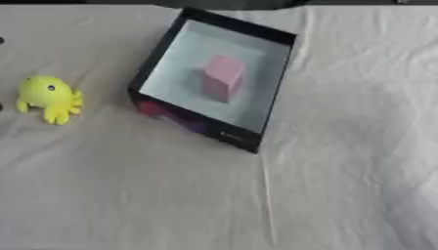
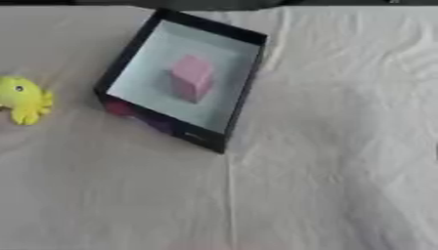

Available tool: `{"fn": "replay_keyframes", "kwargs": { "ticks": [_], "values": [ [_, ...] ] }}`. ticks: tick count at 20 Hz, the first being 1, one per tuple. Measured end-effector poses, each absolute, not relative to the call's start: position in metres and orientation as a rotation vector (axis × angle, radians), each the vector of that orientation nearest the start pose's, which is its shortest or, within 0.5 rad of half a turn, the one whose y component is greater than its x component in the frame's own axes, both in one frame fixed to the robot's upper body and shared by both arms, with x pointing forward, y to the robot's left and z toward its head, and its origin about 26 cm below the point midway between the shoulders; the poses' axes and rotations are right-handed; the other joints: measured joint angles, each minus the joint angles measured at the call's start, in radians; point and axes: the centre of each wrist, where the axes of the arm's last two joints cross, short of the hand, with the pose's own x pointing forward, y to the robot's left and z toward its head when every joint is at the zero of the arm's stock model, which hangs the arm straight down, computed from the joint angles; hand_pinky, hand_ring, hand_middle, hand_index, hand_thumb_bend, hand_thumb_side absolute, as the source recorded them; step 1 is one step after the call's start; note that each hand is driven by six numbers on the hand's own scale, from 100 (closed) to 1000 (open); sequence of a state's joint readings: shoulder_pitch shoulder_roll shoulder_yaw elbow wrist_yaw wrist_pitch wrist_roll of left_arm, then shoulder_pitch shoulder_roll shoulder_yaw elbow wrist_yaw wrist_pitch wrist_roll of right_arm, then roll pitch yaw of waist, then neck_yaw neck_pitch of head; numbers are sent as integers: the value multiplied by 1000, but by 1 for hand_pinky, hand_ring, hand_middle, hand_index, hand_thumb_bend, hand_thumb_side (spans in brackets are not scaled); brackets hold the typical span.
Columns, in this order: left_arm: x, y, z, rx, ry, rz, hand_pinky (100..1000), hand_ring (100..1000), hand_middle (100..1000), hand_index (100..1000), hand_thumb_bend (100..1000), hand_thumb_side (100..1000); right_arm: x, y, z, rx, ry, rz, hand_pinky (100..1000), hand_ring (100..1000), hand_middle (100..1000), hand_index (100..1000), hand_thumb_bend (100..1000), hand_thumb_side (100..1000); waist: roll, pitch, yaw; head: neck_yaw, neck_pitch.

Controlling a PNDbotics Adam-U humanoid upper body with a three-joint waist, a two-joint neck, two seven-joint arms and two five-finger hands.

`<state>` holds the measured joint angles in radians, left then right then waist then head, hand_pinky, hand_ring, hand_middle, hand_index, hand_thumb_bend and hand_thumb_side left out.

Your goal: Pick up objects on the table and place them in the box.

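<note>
A black-walled box (image 1: 256, 30) with a pale floor lies askew at the upper middle of the table. Inside it stands a pink block (image 1: 223, 77). A yellow octopus-shaped toy (image 1: 50, 97) with a dark eye sits on the cloth to the left of the box, apart from it. The tips of my left gripper just show at the left edge of the left eye view.
A white wrinkled cloth (image 1: 342, 171) covers the table, with a seam running down from the box's near corner. The box's near outer wall bears a red and purple print (image 1: 171, 114). A dark strip runs along the far edge.
</note>
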<state>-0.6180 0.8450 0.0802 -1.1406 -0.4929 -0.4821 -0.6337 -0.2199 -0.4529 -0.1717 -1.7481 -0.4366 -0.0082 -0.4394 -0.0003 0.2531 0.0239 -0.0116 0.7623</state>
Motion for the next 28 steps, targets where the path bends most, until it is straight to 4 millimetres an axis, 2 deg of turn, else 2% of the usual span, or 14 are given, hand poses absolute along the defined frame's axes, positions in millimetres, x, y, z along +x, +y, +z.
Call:
{"fn": "replay_keyframes", "kwargs": {
  "ticks": [5, 11, 15, 21, 23, 27, 28],
  "values": [
    [386, 472, 220, 736, -1340, -1507, 917, 843, 820, 877, 646, 125, 315, -355, 153, -289, -1983, -440, 1000, 945, 969, 890, 285, 416, -2, 9, -7, 1, -1],
    [397, 461, 207, 688, -1340, -1497, 905, 831, 823, 874, 623, 115, 316, -352, 154, -275, -1986, -432, 1000, 945, 968, 889, 282, 419, -2, 16, -11, 2, -10],
    [408, 447, 207, 669, -1377, -1496, 903, 831, 820, 871, 594, 111, 318, -349, 155, -260, -1988, -429, 1000, 946, 969, 889, 280, 422, -2, 22, -15, 2, -12],
    [416, 435, 207, 681, -1359, -1527, 893, 820, 781, 846, 457, 100, 318, -348, 155, -255, -1988, -423, 1000, 946, 968, 889, 279, 423, -1, 28, -18, 6, -19],
    [417, 435, 206, 690, -1341, -1536, 887, 813, 768, 823, 365, 100, 318, -348, 155, -253, -1988, -423, 1000, 946, 969, 888, 279, 424, 0, 29, -18, 7, -20],
    [419, 434, 203, 696, -1331, -1547, 842, 764, 700, 673, 163, 100, 319, -347, 155, -247, -1990, -424, 1000, 947, 969, 888, 278, 423, 0, 30, -18, 9, -21],
    [419, 434, 203, 700, -1334, -1550, 834, 754, 688, 650, 135, 100, 319, -347, 155, -247, -1990, -424, 1000, 947, 969, 888, 277, 423, 0, 30, -18, 9, -21]
  ]
}}
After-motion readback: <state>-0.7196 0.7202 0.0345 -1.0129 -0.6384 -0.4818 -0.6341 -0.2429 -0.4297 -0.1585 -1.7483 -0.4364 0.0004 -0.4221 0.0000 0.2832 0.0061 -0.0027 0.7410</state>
